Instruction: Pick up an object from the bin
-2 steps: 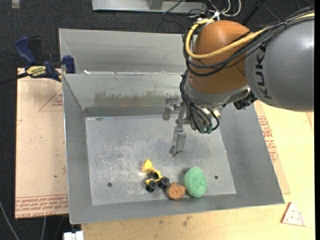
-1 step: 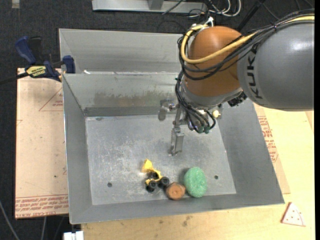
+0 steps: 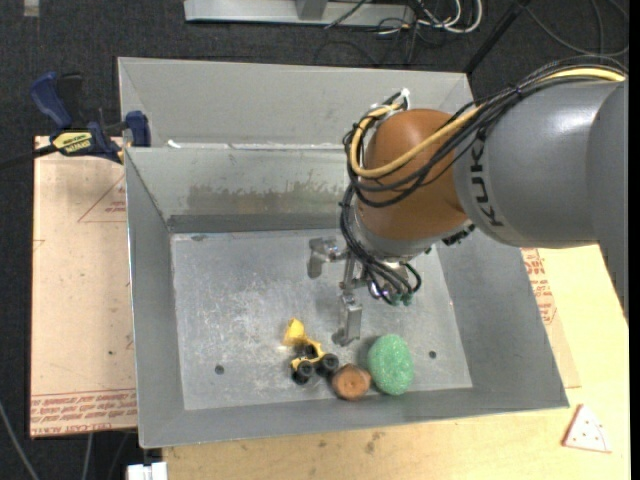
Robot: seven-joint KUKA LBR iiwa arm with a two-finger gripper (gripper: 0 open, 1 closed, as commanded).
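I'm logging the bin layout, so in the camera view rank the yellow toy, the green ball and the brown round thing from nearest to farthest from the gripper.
1. Yellow toy, below the gripper, toward the view's left.
2 and 3. Green ball, below toward the view's right, and brown round thing, beside it at the bin's front: too close to call.

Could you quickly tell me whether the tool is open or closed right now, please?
Tool: open, nothing between its fingers.
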